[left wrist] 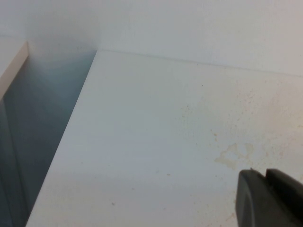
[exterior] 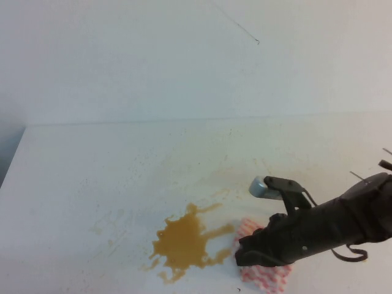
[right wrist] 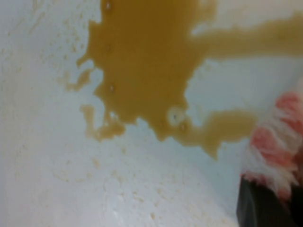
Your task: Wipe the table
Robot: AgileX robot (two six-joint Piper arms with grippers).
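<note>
A brown puddle (exterior: 187, 242) with splashed arms lies on the white table (exterior: 92, 171), toward the front middle. Just right of it a red-and-white fluffy cloth (exterior: 266, 277) rests on the table under my right gripper (exterior: 243, 256), which is shut on it. In the right wrist view the puddle (right wrist: 147, 61) fills the upper part and the cloth (right wrist: 279, 142) sits right at the end of its nearest tongue, touching or almost touching it. My left gripper (left wrist: 265, 176) is out of the high view; its wrist view has its two dark fingers pressed together over bare table, holding nothing.
Faint dried yellowish stains (left wrist: 234, 156) and speckles mark the table around the puddle. The table's left edge (left wrist: 71, 127) drops off beside a grey gap, with another pale surface (left wrist: 12, 59) beyond. A white wall (exterior: 184, 55) rises behind the table.
</note>
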